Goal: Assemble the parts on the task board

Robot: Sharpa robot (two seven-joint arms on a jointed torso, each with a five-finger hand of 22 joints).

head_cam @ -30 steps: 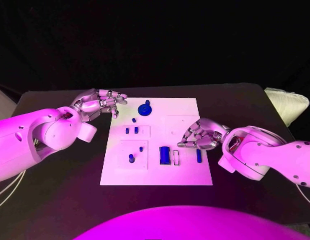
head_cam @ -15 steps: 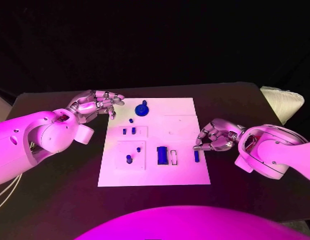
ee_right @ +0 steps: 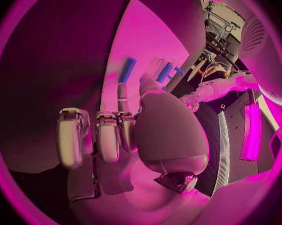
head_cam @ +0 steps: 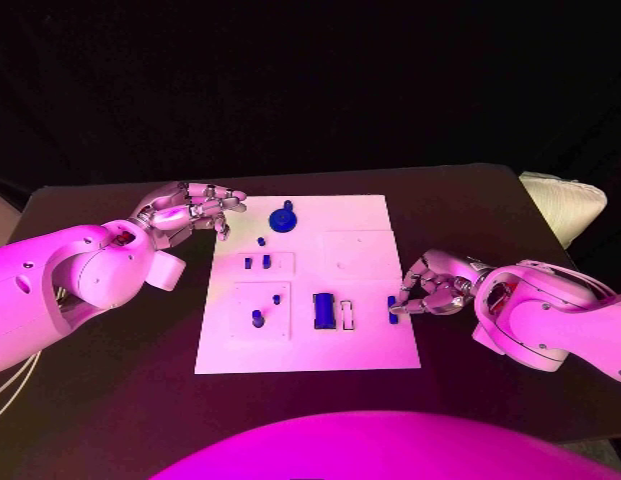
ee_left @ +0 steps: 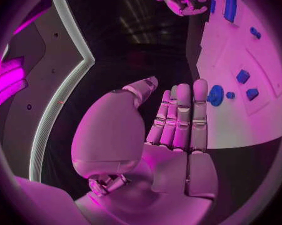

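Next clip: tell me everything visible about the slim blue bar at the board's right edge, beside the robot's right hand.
The slim blue bar is a small, narrow, straight part of plain blue, plastic by its look. It lies near the right edge of the white task board, lengthwise along that edge, right of the wide blue block. The right hand is above it, fingertips by its lower end; they do not grip it, but whether they touch it cannot be told. The right wrist view shows it as a blue strip beyond the fingers.
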